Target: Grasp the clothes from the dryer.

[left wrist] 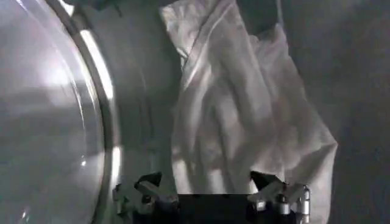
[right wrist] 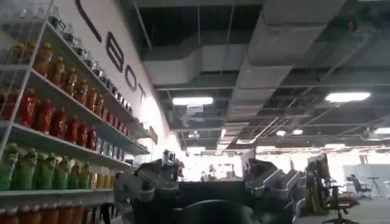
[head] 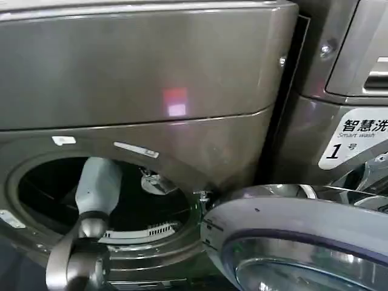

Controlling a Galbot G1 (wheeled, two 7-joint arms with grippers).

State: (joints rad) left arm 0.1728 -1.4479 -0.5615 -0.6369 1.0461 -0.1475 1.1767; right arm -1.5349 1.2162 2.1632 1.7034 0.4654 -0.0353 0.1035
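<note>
The clothes point(left wrist: 244, 115) lie inside the dryer point(head: 151, 91), a pale grey-white bundle heaped against the drum wall, with the left hand point(left wrist: 210, 195) just before them. Its fingers point(left wrist: 149, 185) stand apart, the left one beside the fabric's left edge, the right one over the fabric, and nothing is yet pinched between them. From the head camera the left arm point(head: 97, 188) reaches through the round porthole into the dark drum, and the door point(head: 303, 236) hangs swung open to the right.

The step in hand, as I judge it, is the final approach and the closing. To do it well, push the hand a little deeper so the fingers straddle a thick fold rather than a single thin edge, then close firmly; a thin layer may slip out as the arm withdraws. Keep clear of the drum lip point(left wrist: 100, 79) on the way out, so the cloth does not snag.

The fabric looks soft and limp, creased in long darker folds, likely to sag and trail when lifted. The drum is smooth, dull metal; the door is curved glass in a grey rim.

The right hand point(right wrist: 210, 185) is held away from the dryer, facing shelves of bottles point(right wrist: 55, 115), its fingers apart and empty.
</note>
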